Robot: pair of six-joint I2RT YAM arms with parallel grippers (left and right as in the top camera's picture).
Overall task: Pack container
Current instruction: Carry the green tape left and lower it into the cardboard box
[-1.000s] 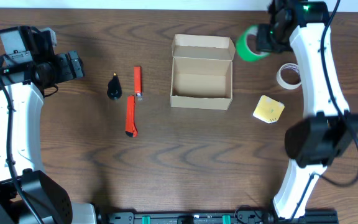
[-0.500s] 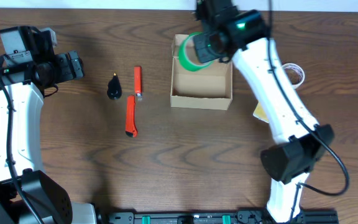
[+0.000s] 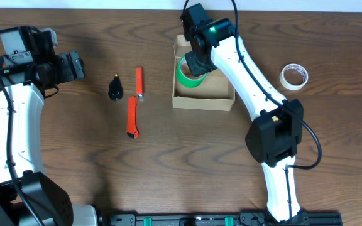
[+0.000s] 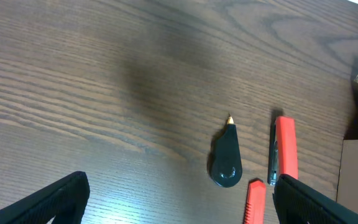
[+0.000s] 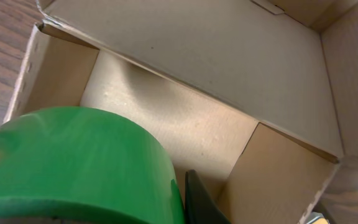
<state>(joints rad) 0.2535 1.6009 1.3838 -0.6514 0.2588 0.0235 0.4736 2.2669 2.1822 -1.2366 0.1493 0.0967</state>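
Green tape roll is pinched by its wall in the right tool, whose fingers are closed down on it. The container lies directly beneath this tool, its lid flap folded back. The roll hangs within the open top, nearer the wall on the left tool's side. Whether it touches the box floor cannot be told. The left tool stands well apart from the container above the tabletop, jaws spread wide and holding nothing. Between it and the container lie a black teardrop object and two orange cutters. A white tape roll rests beyond the right tool, away from the box.
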